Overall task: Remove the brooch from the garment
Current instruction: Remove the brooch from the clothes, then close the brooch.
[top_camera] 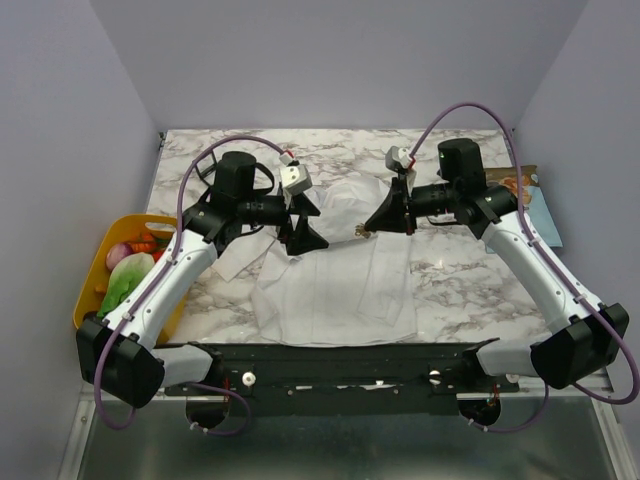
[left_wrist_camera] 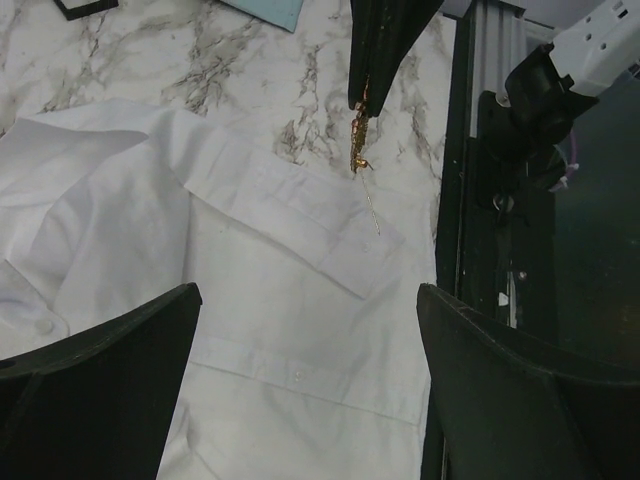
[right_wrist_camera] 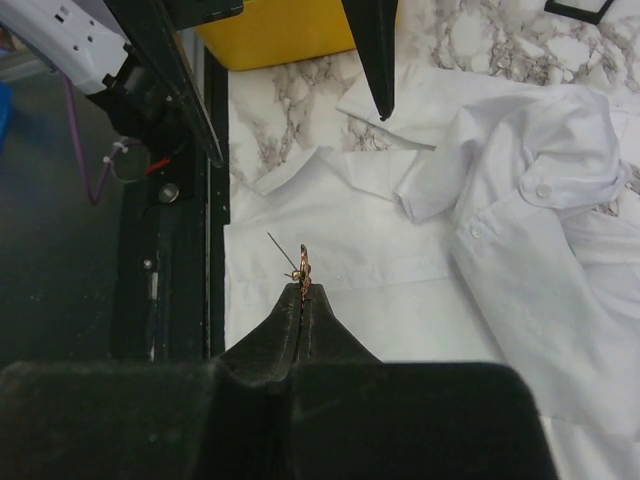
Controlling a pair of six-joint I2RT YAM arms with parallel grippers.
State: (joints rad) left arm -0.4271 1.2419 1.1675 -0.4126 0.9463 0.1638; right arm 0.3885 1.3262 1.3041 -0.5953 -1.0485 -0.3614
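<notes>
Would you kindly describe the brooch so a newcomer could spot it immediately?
Start at the white shirt spread mid-table. Over it, the right gripper is shut on the brooch. It is the only tiny golden-orange piece there, with a thin pin sticking out.

Marble table (top_camera: 450,270) — white shirt (top_camera: 340,290), yellow bin (top_camera: 88,290), blue booklet (top_camera: 548,215).

The garment (top_camera: 335,285) lies mid-worktop (top_camera: 450,280), with a bin (top_camera: 92,280) left of it at the edge. The brooch (right_wrist_camera: 304,270) seems to hang clear above the garment's right part.
</notes>
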